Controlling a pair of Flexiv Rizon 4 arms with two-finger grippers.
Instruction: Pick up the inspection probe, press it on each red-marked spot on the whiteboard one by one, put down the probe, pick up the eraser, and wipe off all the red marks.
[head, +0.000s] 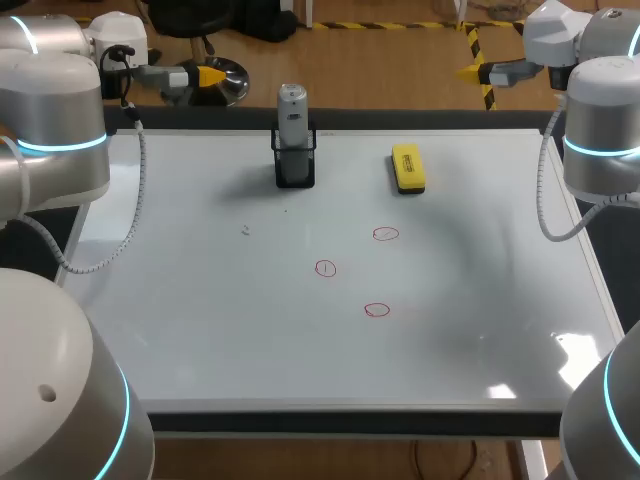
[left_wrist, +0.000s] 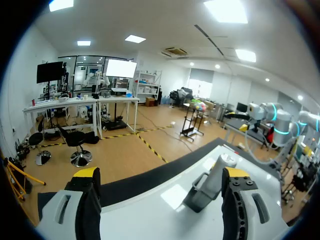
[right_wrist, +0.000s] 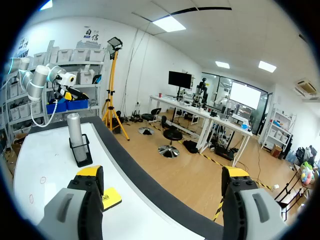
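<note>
Both my jaws hang spread and empty while the probe (head: 292, 110) stands upright in its black holder (head: 295, 166), long axis vertical.

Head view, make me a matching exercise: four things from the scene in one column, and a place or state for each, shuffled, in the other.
Column one
1. inspection probe
2. eraser
3. red marks
4. left gripper

Column two
A. yellow, lying flat on the whiteboard
B. open, holding nothing
C. standing upright in the black holder
D. three small circles drawn on the board

Pairs: 1-C, 2-A, 3-D, 4-B.
</note>
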